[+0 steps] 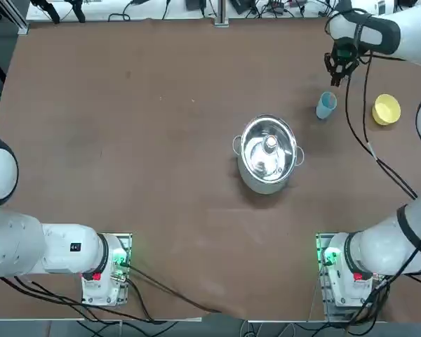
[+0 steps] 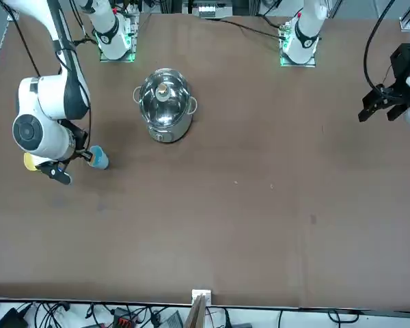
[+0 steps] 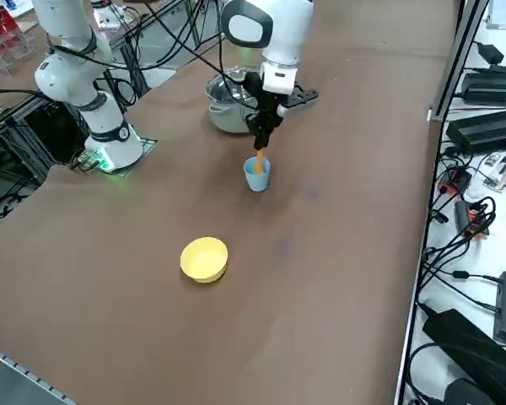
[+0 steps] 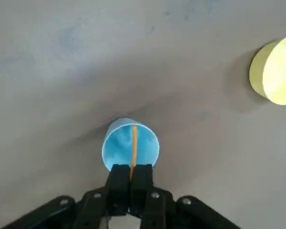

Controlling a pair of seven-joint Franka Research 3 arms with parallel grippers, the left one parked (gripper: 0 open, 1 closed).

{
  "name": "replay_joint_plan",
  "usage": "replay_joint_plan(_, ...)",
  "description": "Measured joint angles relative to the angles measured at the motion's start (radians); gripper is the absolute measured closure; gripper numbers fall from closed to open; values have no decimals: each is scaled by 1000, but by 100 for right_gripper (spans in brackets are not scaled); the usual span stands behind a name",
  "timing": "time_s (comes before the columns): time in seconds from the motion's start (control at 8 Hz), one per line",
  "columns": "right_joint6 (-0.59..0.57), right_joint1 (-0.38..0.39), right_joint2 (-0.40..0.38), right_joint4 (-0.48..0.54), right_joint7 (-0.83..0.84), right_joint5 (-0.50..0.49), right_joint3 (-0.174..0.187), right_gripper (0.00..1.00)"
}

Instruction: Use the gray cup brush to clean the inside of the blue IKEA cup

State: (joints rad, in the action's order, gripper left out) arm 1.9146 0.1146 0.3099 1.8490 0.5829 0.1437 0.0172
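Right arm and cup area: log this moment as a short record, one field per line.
right gripper: shut on the gray cup brush, directly above the blue IKEA cup
brush: orange-tan stick, pointing down, lower end inside the cup
cup: upright on the table, between the steel pot and the yellow bowl
pot: lid on, its knob on top
bowl: upright, apart from the cup

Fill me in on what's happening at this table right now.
The right arm's tool is shut on the gray cup brush, a slim orange-tan stick, and holds it just above the blue IKEA cup. The brush's lower end reaches down into the cup's open mouth, so the cleaning of the inside is at hand. The cup stands upright on the brown table, with a yellow bowl to one side and a steel pot near the table's middle, both untouched.
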Motion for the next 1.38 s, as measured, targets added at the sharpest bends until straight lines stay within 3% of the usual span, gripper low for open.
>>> replay_joint_plan(1.0, -93, 41, 8, -26, 47, -31, -11, 97)
replay_joint_plan(1.38, -129, 34, 7, -32, 47, -29, 4, 97)
